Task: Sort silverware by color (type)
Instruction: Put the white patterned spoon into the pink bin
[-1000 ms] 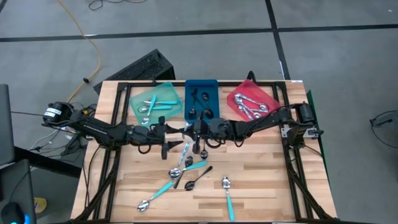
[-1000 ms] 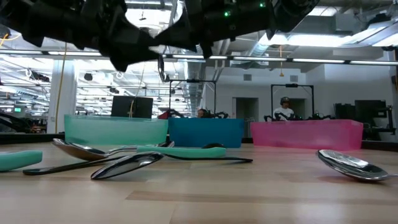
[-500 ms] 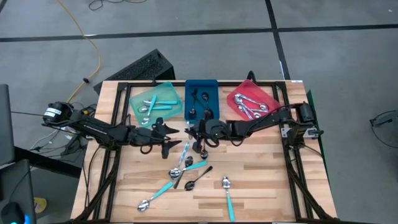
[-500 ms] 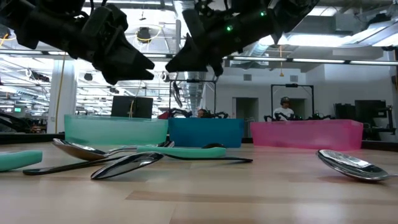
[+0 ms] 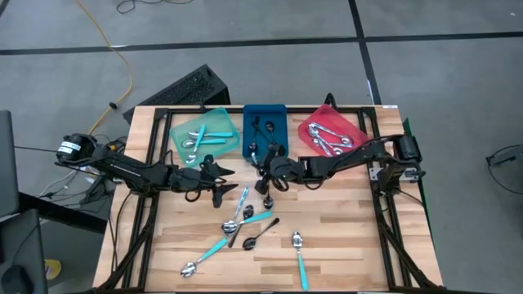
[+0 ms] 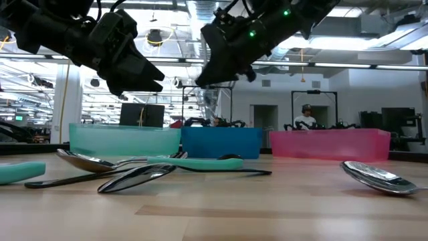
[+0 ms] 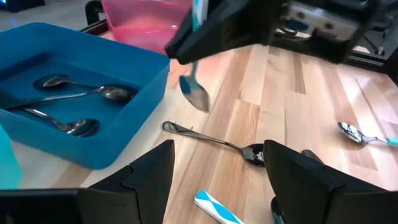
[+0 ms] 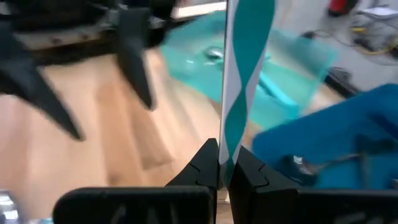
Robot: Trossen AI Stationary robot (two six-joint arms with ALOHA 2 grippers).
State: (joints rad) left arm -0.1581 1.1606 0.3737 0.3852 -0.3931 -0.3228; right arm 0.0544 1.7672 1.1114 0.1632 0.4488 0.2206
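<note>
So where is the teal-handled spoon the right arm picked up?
In the high view the teal-handled spoon hangs in the right gripper, its jaws shut on the handle, just in front of the blue tray. The open left gripper waits to its left.

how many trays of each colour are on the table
teal tray: 1
blue tray: 1
red tray: 1
total: 3
</note>
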